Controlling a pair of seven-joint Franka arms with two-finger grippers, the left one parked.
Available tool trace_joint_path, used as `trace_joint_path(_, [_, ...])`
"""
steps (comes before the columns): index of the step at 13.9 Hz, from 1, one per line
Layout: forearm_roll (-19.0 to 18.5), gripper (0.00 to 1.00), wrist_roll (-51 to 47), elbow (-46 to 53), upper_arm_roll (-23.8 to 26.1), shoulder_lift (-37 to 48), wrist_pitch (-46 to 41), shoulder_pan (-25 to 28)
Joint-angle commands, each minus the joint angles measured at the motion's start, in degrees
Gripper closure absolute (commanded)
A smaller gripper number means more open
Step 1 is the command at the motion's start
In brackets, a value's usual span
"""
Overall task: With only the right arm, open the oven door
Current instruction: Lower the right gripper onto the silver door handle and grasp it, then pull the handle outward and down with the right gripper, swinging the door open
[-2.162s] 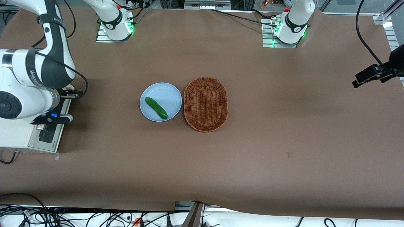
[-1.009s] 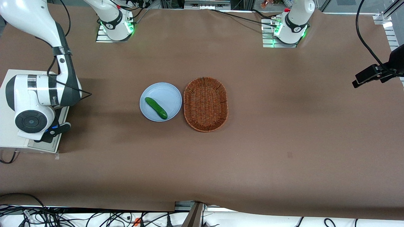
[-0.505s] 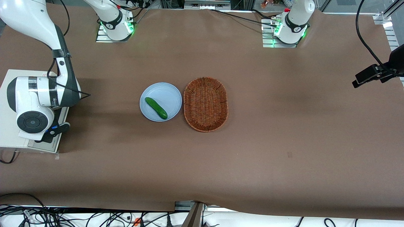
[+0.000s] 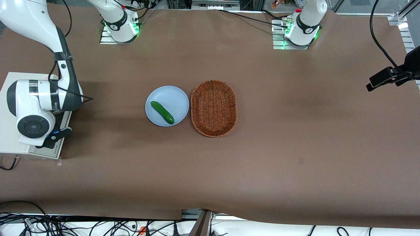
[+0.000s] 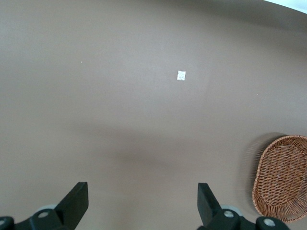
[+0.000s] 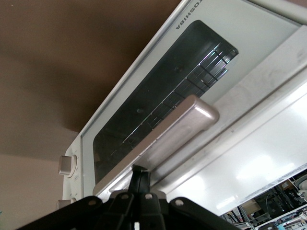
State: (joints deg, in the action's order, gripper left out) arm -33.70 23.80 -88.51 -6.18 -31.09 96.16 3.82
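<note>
The white toaster oven point(image 4: 8, 108) stands at the working arm's end of the table. The right arm point(image 4: 36, 101) hangs over its front, hiding most of the oven door point(image 4: 49, 149). In the right wrist view the oven door point(image 6: 158, 96) shows its dark glass window, silver frame and silver bar handle point(image 6: 182, 122). It looks to lie against the oven body. My gripper point(image 6: 140, 170) is shut with nothing between the fingers, and its tip touches the edge of the handle. Two knobs show beside the door.
A light blue plate point(image 4: 177, 98) with a green cucumber point(image 4: 162, 112) lies mid-table, with a brown wicker basket point(image 4: 214, 108) beside it. The basket also shows in the left wrist view point(image 5: 283, 177). A black gripper hangs at the parked arm's end.
Since the earliest frame the right arm's wrist has swung down over the oven's front, uncovering part of the oven's top. Over the last second it has hardly shifted.
</note>
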Motion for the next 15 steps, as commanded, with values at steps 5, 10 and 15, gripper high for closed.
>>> trace_joint_path(5, [2.49, 1.0, -0.33, -1.31, 0.46, -1.17, 3.95, -0.39])
trace_joint_path(10, [5.66, 1.0, -0.33, -1.31, 0.46, -3.54, 6.67, -0.31])
trace_joint_path(15, [8.38, 1.0, -0.33, -1.22, 0.46, -5.82, 9.13, -0.39])
